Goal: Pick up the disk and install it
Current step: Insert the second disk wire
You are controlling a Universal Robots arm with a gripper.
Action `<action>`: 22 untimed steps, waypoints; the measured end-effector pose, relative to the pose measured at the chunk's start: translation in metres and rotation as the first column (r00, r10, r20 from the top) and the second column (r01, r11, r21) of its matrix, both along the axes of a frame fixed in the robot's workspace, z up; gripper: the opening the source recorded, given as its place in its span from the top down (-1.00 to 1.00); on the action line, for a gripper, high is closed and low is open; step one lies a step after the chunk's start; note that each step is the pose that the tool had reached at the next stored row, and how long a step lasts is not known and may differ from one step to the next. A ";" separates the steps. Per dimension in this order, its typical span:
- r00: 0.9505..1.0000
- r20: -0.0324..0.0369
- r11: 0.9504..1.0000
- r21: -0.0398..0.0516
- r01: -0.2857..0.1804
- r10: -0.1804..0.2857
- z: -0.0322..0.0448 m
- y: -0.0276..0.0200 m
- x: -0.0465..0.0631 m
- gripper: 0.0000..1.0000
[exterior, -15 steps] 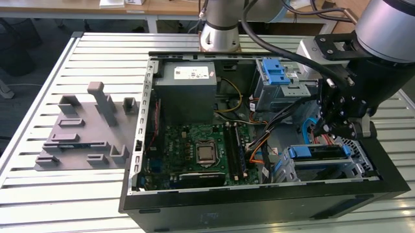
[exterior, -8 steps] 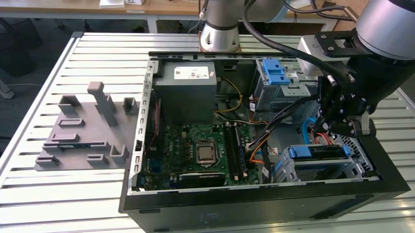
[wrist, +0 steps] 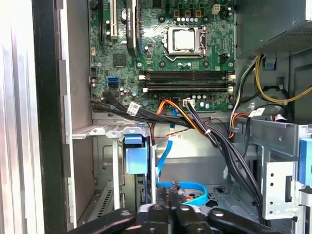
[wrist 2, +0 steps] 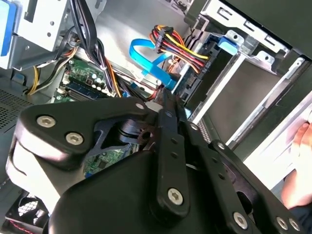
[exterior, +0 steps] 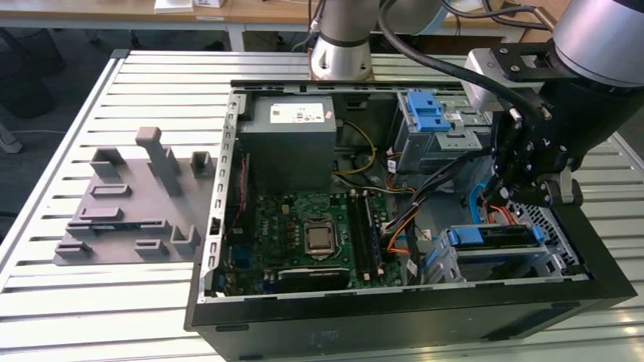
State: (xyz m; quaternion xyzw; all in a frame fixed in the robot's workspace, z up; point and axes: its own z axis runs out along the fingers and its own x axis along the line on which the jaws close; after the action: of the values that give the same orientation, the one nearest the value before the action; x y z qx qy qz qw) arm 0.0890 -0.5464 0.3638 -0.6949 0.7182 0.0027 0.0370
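Disk [exterior: 495, 237] with blue rail seated in lower drive cage [exterior: 559, 264] of computer case [exterior: 403, 317], gripper [exterior: 530, 197] just above it, fingers shut

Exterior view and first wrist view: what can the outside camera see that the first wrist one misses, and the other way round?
The exterior view adds the grey fixture lying on the slatted table, and the arm's base behind the computer case. The first wrist view adds a close look at a small blue connector on the board. Both share the green motherboard and its processor socket.
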 end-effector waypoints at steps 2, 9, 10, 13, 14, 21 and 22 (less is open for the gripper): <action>1.000 -0.004 1.000 0.000 0.000 0.000 0.0000 0.0022 0.001 0.65; 1.000 -0.009 1.000 -0.023 0.000 0.000 0.0000 0.0088 0.004 0.51; 1.000 -0.010 1.000 -0.029 0.000 0.000 0.0001 0.0095 0.004 0.51; 1.000 -0.010 0.998 -0.055 0.000 -0.001 -0.0001 0.0115 0.005 0.51; 1.000 -0.010 0.998 -0.061 0.000 -0.001 -0.0002 0.0121 0.005 0.51; 1.000 -0.011 0.998 -0.069 0.000 -0.001 -0.0026 0.0138 0.007 0.51; 1.000 -0.011 0.998 -0.070 0.000 -0.001 -0.0031 0.0139 0.007 0.51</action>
State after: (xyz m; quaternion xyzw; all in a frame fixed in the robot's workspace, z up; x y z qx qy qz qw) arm 0.0956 -0.5326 0.3607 -0.6956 0.7181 -0.0189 0.0086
